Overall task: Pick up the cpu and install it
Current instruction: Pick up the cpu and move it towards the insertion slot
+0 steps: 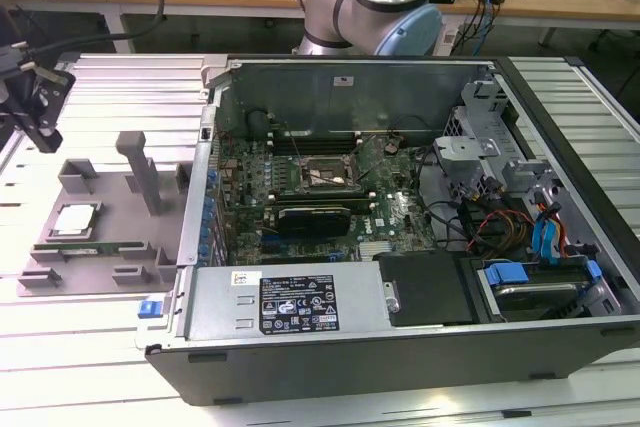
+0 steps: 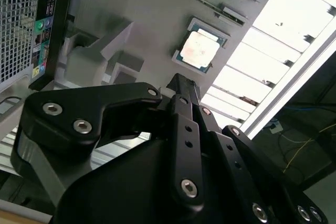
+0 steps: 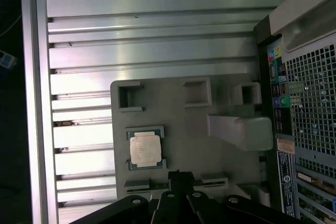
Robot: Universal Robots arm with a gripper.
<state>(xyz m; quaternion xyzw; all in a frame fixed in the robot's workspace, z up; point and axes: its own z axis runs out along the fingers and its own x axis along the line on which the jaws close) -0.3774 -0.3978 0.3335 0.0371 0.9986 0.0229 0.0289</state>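
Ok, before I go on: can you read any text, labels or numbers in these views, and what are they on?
No text is readable in any view.
Black label on the power supply, exterior view: print too small to read.
Coloured sticker strip on the computer case, first wrist view: too blurred to read.
Top of the cpu, first wrist view: faint marks only, unreadable.

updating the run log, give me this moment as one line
step: pick cpu, not done | gripper: near grey holder, clear of cpu | cpu: flat in holder beside computer case
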